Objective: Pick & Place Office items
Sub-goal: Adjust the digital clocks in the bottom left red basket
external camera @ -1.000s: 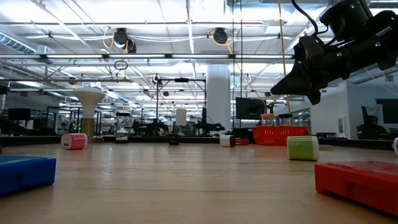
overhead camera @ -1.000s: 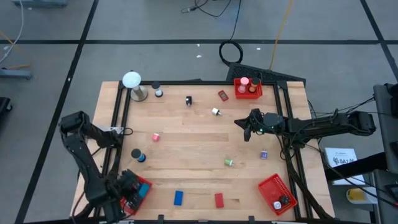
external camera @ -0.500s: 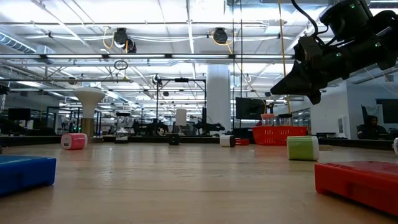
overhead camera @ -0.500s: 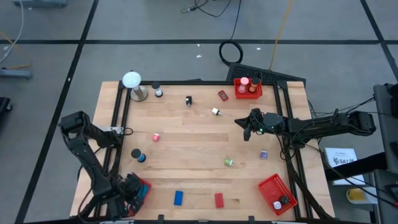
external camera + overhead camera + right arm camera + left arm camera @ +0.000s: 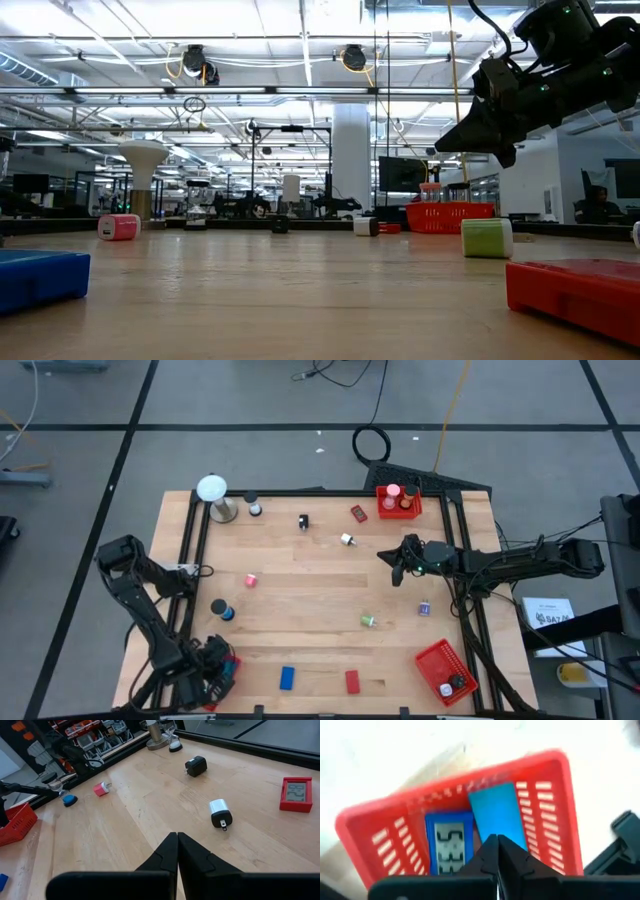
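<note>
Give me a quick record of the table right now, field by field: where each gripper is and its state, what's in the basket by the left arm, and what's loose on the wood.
left gripper: shut, empty, above the near-left red basket
basket contents: blue timer with display, light blue flat piece
right gripper: shut, empty, raised over the table's right middle
loose nearby: black charger, white plug, red timer
near edge: blue block, red block
far left corner: white ball on stand

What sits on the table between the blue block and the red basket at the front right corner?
In the high view, one red block lies between the blue block and the red basket; otherwise bare wood.
</note>
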You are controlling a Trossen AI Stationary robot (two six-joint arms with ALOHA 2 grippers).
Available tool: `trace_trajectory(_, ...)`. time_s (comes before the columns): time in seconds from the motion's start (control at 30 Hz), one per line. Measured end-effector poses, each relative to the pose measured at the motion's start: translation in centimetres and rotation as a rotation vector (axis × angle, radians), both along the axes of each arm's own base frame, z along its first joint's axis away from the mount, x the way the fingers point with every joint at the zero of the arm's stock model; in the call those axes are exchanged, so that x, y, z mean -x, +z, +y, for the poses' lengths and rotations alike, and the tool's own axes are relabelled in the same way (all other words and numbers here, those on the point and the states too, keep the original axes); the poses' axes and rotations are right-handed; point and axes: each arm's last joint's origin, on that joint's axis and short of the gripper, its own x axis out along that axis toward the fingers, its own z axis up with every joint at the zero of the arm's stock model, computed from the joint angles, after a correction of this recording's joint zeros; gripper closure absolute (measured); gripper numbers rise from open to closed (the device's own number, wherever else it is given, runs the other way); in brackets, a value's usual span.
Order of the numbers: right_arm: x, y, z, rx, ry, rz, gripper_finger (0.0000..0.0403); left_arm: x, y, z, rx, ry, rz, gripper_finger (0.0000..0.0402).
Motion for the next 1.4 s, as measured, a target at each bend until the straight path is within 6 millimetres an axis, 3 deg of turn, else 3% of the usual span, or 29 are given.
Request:
trace_trajectory(0.43, 0.0, 0.0, 0.0, -0.008, -0.003, -0.002, 0.0403, -0.1, -1.5, 1.5, -0.046, 0.026, 0.034, 0.0398)
trace_trajectory(0.93, 0.0, 0.0, 0.0, -0.009, -0.004, -0.002, 0.0403, 0.8, -0.6, 2.8, -0.067, 0.130, 0.125, 0.0391)
trace_trajectory(1.17, 0.0, 0.0, 0.0, -0.009, -0.004, -0.001, 0.0403, 0.9, 0.0, 2.9, -0.034, 0.088, 0.116, 0.0398)
trace_trajectory(1.4, 0.0, 0.0, 0.0, -0.009, -0.004, -0.001, 0.0403, 0.5, 0.2, 1.6, 0.072, -0.089, 0.076, 0.0399)
